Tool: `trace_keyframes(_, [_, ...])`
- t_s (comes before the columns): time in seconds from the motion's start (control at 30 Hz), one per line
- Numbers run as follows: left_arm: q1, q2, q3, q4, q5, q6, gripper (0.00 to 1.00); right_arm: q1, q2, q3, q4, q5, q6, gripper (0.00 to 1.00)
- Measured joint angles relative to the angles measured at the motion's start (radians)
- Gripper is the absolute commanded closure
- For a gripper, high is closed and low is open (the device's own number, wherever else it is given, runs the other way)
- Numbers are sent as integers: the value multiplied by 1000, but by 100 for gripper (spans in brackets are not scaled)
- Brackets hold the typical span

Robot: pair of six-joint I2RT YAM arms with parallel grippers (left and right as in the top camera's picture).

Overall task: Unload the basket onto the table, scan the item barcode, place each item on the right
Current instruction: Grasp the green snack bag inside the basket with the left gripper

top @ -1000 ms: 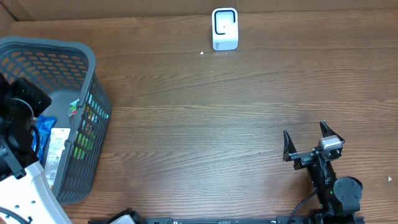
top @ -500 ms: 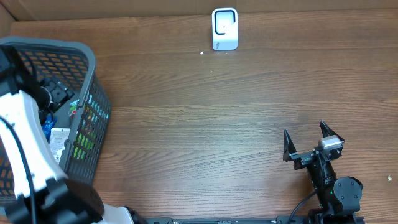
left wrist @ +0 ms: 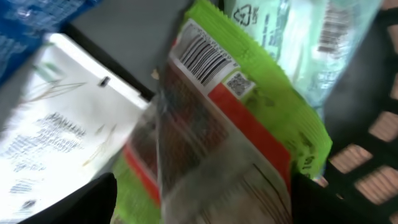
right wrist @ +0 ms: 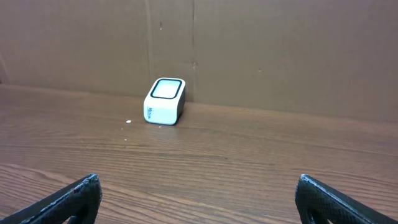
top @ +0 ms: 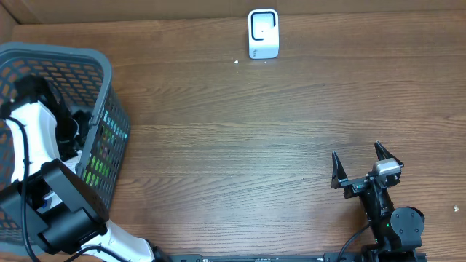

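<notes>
I hold the left gripper (left wrist: 202, 194) down inside the grey plastic mesh basket (top: 102, 73), fingers spread wide over the green-and-red barcoded packet (left wrist: 249, 118) lying there, ready to grasp it, while the right gripper (top: 366, 169) idles wide open, well apart from the basket.

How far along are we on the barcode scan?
Done: nothing visibly scanned. In hand: the left gripper, open, hangs over a green packet inside the basket, barcode showing. Left: grasp it, carry it to the scanner. The right gripper sits open, idle.
</notes>
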Motion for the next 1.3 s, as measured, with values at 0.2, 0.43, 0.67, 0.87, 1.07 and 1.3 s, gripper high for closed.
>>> trace_keyframes(0.2, [0,0,-124,141,23,23,26,0,0,0,0,0,0,0])
trace_keyframes(0.43, [0,-7,-163,206,22,30,96,0,0,0,1,1,0,0])
trace_keyframes(0.67, [2,-7,-150,163,4,22,96,0,0,0,0,0,0,0])
trace_keyframes(0.87, [15,2,24,-45,-7,-11,96,0,0,0,1,0,0,0])
trace_keyframes(1.07, [17,-43,276,-169,-16,-27,96,0,0,0,1,0,0,0])
trace_keyframes(1.3, [17,-212,291,-198,-42,-35,96,0,0,0,0,0,0,0])
